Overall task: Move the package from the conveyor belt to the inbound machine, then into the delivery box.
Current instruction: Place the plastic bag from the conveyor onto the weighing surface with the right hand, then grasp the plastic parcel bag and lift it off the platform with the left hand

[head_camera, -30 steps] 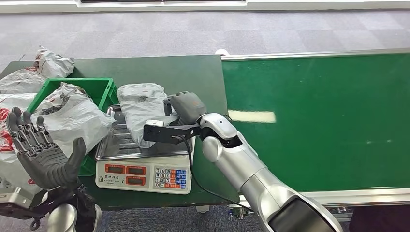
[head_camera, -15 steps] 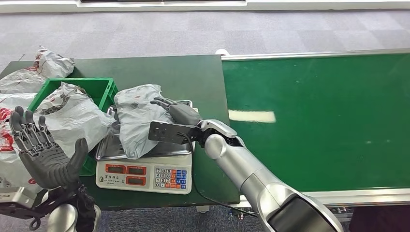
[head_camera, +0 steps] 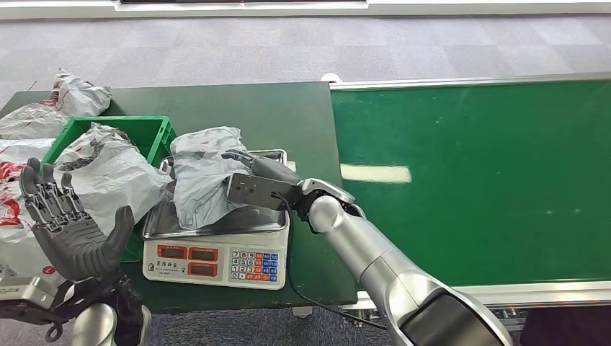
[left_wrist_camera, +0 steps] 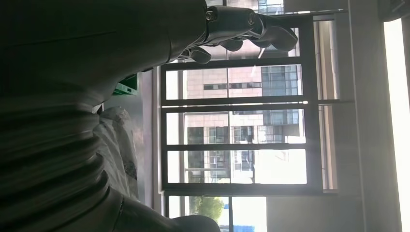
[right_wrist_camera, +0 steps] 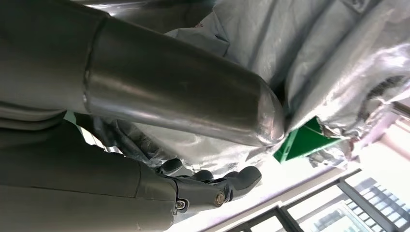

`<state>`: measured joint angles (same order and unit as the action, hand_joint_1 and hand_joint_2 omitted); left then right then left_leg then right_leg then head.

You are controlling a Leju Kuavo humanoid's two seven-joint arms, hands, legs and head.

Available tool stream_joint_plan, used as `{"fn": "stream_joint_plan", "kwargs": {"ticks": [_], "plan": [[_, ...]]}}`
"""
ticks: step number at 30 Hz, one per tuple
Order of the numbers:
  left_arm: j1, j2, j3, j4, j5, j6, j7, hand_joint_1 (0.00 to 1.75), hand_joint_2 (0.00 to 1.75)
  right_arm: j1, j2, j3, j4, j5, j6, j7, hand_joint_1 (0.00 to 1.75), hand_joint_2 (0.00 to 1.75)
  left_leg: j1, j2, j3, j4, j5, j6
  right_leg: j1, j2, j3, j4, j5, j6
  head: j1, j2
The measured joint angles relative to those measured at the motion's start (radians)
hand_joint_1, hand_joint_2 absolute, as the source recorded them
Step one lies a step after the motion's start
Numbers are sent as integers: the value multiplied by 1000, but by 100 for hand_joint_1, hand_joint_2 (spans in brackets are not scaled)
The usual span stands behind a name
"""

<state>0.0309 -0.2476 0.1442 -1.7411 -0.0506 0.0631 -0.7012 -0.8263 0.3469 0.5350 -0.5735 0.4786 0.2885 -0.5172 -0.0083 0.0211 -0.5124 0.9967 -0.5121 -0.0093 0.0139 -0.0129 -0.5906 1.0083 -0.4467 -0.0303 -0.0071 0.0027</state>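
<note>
A grey plastic package (head_camera: 202, 173) lies crumpled on the steel tray (head_camera: 252, 220) of the inbound machine, a weighing scale (head_camera: 216, 263), with its right side tipped up off the tray. My right hand (head_camera: 253, 167) is open against that right edge. In the right wrist view the package (right_wrist_camera: 309, 58) sits between the thick thumb (right_wrist_camera: 183, 96) and the darker fingers (right_wrist_camera: 232, 181). The green delivery box (head_camera: 148, 130) stands just left of the scale and holds another grey bag (head_camera: 108, 169). My left hand (head_camera: 68, 231) is raised at the lower left, palm up and fingers spread, holding nothing.
The green conveyor belt (head_camera: 475, 173) runs along the right, with no parcels in view. More grey and white bags (head_camera: 50, 104) lie on the dark green table behind and left of the box. Grey carpet lies beyond the table.
My right hand has turned and now lies open against the package's edge. The package has bunched up and tipped left. The left hand shifted slightly sideways.
</note>
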Motion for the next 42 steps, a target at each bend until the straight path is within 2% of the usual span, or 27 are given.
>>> {"fn": "stream_joint_plan", "kwargs": {"ticks": [8, 11, 14, 16, 27, 29, 31, 34, 36, 38, 40, 42], "plan": [[-1, 0, 0, 5, 1, 2, 0, 0, 175, 13, -29, -51, -33, -82, 81, -18, 0, 0, 0, 0, 0, 0, 0, 0, 0, 0, 0, 0, 0, 0, 0, 0], [-3, 0, 0, 9, 1, 12, 0, 0, 175, 26, -41, -79, -37, -152, 159, -68, 0, 0, 0, 0, 0, 0, 0, 0, 0, 0, 0, 0, 0, 0, 0, 0], [-7, 0, -1, 15, 4, 17, 0, 0, 175, 46, -53, -109, -67, -243, 282, -121, 0, 0, 0, 0, 0, 0, 0, 0, 0, 0, 0, 0, 0, 0, 0, 0], [-13, 0, -3, 21, 7, 23, 0, 0, 175, 67, -60, -128, -107, -292, 346, -124, 0, 0, 0, 0, 0, 0, 0, 0, 0, 0, 0, 0, 0, 0, 0, 0], [-21, 1, -6, 33, 18, 40, 0, 0, 175, 108, -83, -164, -189, -316, 340, -97, 0, 0, 0, 1, 0, 0, 0, 0, 0, 1, 0, 0, 0, 0, 0, 0], [-20, 1, -6, 33, 15, 53, 0, 0, 175, 109, -84, -167, -194, -295, 265, -101, 0, 87, 0, 1, 0, 0, 0, 0, 0, 1, 0, 0, 0, 0, 0, 0], [-13, 1, -6, 30, 12, 71, 0, 0, 175, 116, -83, -172, -219, -245, 113, -109, 0, 175, 0, 1, 0, 0, 0, 0, 0, 0, 0, 0, 0, 0, 0, 0], [23, 1, -5, 8, 9, 84, 0, 0, 175, 167, -82, -185, -381, -95, -269, -93, 0, 175, 0, 1, 0, 0, 0, 0, 0, 0, -1, 0, 0, 0, 0, 0], [39, 1, -4, 3, -7, 78, 1, 0, 175, 218, -82, -189, -554, 36, -563, -77, 0, 175, 0, -1, -2, 0, 0, 0, 0, -1, -2, 0, -1, 0, 0, 0], [38, 1, -4, 18, -44, 63, 5, 0, 175, 283, -79, -190, -746, 157, -821, -96, 0, 175, -1, -3, -2, 0, -1, 1, 0, -3, -2, 0, -1, 0, 0, 0], [23, 4, -8, 56, -97, 45, 14, 0, 175, 357, -66, -199, -937, 229, -965, -141, 0, 175, -1, -3, -2, 0, -2, 1, -1, -3, -2, -1, -2, 1, 0, 0], [-9, 10, -25, 113, -177, 31, 27, 0, 175, 427, -45, -213, -1105, 261, -995, -171, 0, 175, -2, -3, -1, 0, -3, 2, -1, -3, -2, -1, -2, 1, 0, 0]]}}
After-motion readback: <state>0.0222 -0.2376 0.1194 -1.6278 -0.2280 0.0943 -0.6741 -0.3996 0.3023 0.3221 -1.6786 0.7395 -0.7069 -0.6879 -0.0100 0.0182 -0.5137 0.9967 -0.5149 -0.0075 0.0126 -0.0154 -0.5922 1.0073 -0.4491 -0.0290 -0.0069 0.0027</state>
